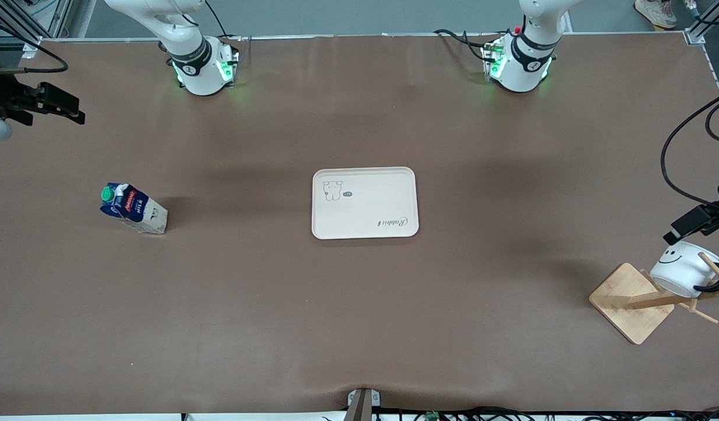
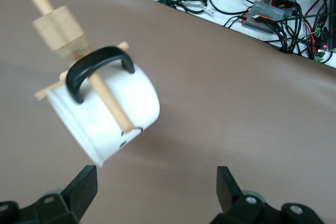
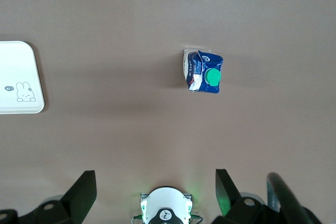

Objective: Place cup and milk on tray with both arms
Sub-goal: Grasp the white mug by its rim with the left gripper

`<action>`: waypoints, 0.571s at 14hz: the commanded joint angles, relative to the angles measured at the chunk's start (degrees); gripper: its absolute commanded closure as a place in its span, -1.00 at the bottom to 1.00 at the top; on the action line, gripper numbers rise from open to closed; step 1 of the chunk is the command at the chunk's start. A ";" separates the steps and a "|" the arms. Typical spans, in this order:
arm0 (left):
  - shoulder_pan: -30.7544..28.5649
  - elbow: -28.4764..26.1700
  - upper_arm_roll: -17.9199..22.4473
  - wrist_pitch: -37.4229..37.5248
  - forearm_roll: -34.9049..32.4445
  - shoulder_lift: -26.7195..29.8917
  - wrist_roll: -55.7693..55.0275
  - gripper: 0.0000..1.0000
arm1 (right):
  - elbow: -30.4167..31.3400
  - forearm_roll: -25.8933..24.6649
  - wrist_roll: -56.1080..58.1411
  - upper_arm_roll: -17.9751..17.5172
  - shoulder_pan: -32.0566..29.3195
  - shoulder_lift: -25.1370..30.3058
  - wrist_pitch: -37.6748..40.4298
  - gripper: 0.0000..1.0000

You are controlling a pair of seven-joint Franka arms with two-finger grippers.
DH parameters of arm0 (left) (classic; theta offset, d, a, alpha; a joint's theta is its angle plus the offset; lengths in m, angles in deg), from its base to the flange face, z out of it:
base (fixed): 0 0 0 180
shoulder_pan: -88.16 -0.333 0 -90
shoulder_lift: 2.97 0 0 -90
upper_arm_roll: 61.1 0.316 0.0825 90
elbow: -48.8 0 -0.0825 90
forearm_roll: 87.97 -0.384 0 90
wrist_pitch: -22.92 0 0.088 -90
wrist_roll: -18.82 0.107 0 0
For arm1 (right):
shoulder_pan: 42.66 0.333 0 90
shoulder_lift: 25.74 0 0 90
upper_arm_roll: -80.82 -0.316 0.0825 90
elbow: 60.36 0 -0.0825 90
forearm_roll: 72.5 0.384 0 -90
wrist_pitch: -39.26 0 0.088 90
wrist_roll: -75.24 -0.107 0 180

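The cream tray [image 1: 365,203] lies flat in the middle of the table, and its corner [image 3: 18,77] shows in the right wrist view. The milk [image 1: 134,209] [image 3: 203,72] stands toward the right arm's end, green cap up. The white smiley cup [image 1: 684,269] [image 2: 105,114] hangs tilted by its black handle on a peg of a wooden rack [image 1: 631,301] at the left arm's end. My left gripper [image 1: 687,225] [image 2: 156,187] hovers open just above the cup, not touching it. My right gripper [image 1: 55,105] [image 3: 155,190] hangs open, high over the table's right-arm end, apart from the milk.
The rack's post and pegs [image 2: 55,24] stick out around the cup. The right arm's base [image 3: 165,208] glows green. Cables and electronics [image 2: 273,9] lie off the table edge near the rack. Bare brown table lies between tray, milk and rack.
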 commanded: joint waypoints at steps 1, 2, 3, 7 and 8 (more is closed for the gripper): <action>-1.53 0.18 -0.44 -4.90 0.66 -3.04 9.15 -1.00 | -1.31 0.35 0.75 0.07 -0.27 -0.80 1.01 -1.00; -2.58 0.27 -0.44 -5.88 0.75 -3.84 12.24 -1.00 | -1.40 0.26 0.83 0.16 -0.27 -0.80 1.01 -1.00; -2.94 0.27 -0.44 -5.98 0.75 -3.84 13.40 -1.00 | -1.31 0.35 0.92 0.16 -0.36 -0.80 1.01 -1.00; -3.56 0.36 -0.44 -5.89 0.75 -4.46 13.94 -1.00 | -1.31 0.35 1.45 0.16 -0.44 -1.06 1.10 -1.00; -3.56 0.36 -0.44 -5.89 0.75 -4.46 13.94 -1.00 | -1.31 0.35 1.45 0.16 -0.45 -1.15 1.01 -1.00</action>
